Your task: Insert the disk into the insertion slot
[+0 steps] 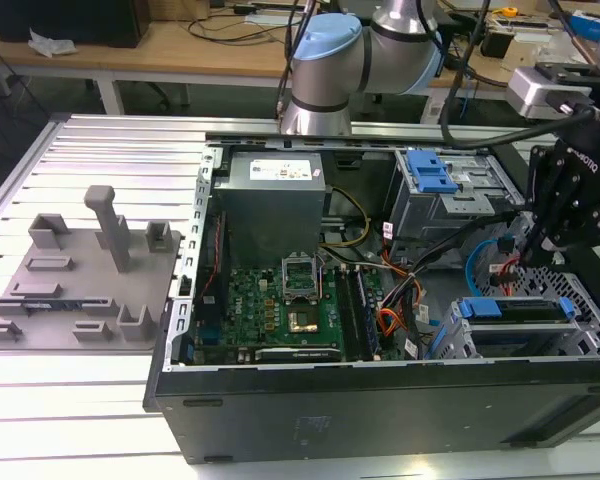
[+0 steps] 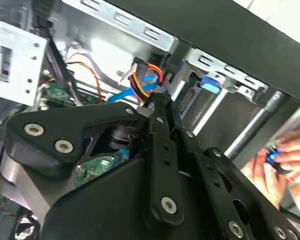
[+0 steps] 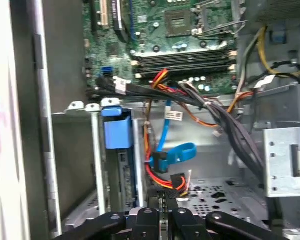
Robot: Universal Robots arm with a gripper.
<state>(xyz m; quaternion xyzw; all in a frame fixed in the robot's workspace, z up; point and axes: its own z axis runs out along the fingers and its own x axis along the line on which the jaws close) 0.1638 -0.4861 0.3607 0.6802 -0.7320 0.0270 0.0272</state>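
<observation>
Sitting in the insertion slot (image 1: 578, 292), the disk (image 1: 510, 310), long axis across the exterior view; end effector (image 3: 163, 197) pressed together.

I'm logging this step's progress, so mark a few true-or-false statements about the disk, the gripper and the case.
1. The disk sits in the insertion slot. True.
2. The gripper clamps the disk. False: it is shut on nothing and is apart from the disk.
3. The motherboard lies exposed in the open case. True.
4. The grey fixture plate lies at the exterior view's right of the case. False: it lies at the exterior view's left.
</observation>
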